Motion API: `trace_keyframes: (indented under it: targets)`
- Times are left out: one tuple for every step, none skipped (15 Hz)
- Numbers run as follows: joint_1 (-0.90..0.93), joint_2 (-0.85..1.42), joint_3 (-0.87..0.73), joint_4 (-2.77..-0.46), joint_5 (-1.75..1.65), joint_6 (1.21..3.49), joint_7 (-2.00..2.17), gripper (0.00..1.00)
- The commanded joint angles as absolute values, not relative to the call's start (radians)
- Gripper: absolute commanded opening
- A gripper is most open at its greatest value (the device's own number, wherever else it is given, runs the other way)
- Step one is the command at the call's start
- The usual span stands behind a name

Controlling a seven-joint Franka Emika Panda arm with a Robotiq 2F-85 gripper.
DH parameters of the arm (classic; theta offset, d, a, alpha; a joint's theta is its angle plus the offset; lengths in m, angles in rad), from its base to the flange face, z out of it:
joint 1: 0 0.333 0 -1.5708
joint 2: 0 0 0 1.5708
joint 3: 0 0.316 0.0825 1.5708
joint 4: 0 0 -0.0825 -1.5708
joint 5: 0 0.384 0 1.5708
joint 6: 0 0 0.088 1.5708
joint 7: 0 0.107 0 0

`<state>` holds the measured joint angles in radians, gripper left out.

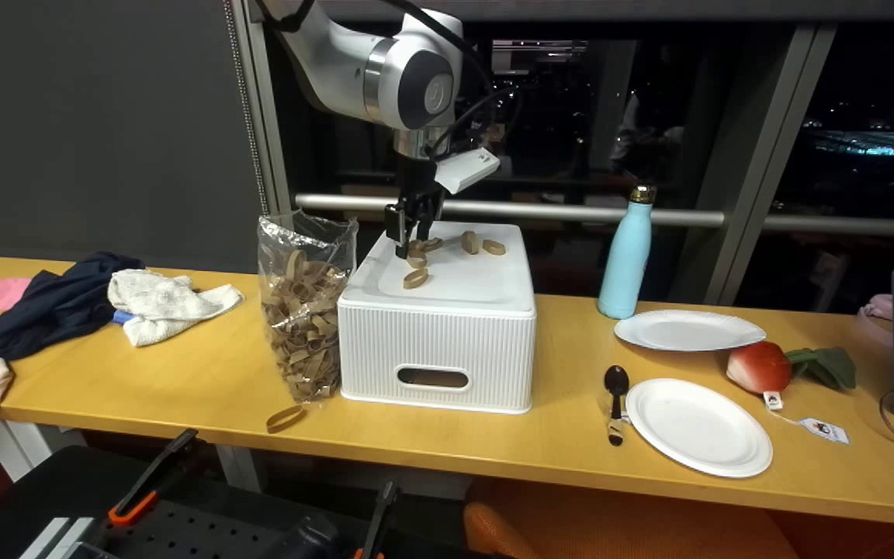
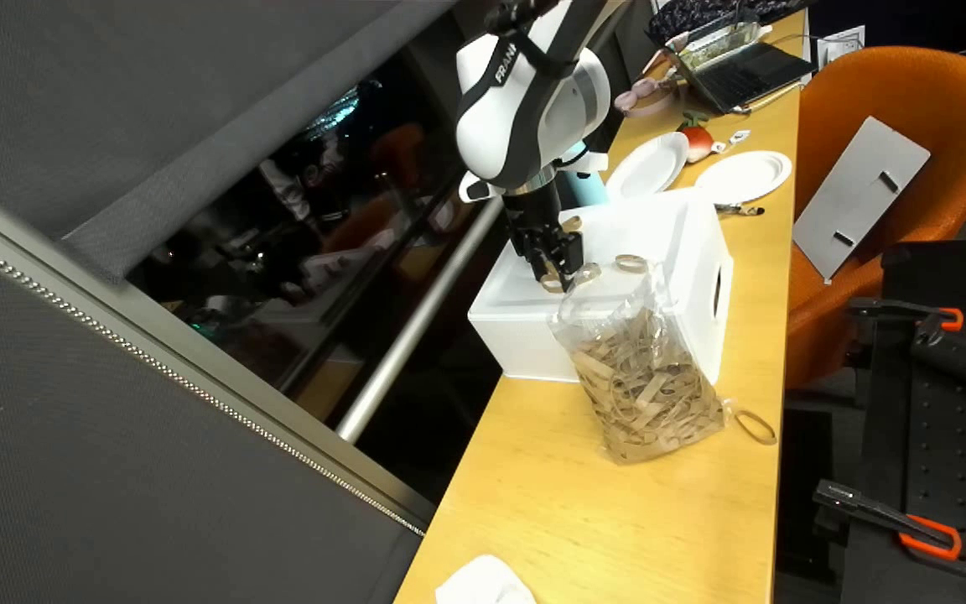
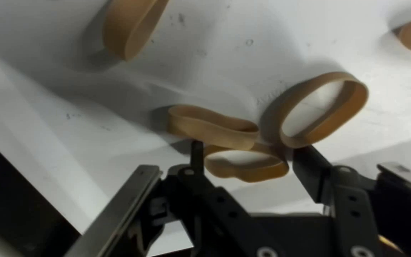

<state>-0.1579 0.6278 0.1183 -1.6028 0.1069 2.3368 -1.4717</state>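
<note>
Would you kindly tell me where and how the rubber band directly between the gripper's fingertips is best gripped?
I'd grip the rubber band by its two rounded ends, from above: it appears to stand on edge on the white box, its loop spanning most of the gap of the open gripper. Another rubber band partly overlaps it in the wrist view, so that one may catch too.

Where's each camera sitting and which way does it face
Exterior view: in front of the table, facing the window; arm and gripper show.
Exterior view: near the white cloth, looking along the table toward the laptop; arm and gripper show.
Wrist view: above the gripper, facing down at brown bands; gripper shows, arm doesn't.
Both exterior views share the white box and clear bag.
</note>
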Motion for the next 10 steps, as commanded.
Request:
trace_keyframes:
  targets:
    - [-0.168,0.638,0.131,-1.57,0.118,2.305,-1.481,0.34]
    - [-0.168,0.637,0.131,-1.568,0.118,2.301,-1.481,0.27]
    - [-0.167,0.635,0.131,-1.567,0.118,2.301,-1.48,0.19]
    - [-0.164,0.633,0.131,-1.568,0.117,2.301,-1.476,0.12]
    - [-0.162,0.627,0.131,-1.571,0.116,2.302,-1.473,0.05]
    - [-0.158,0.621,0.129,-1.575,0.113,2.301,-1.468,0.0]
    - [-0.154,0.611,0.13,-1.584,0.113,2.302,-1.463,0.0]
    - [-0.149,0.601,0.128,-1.592,0.11,2.304,-1.455,0.0]
    - [-0.146,0.588,0.126,-1.602,0.109,2.305,-1.446,0.0]
    - [-0.144,0.576,0.128,-1.61,0.112,2.303,-1.44,0.01]
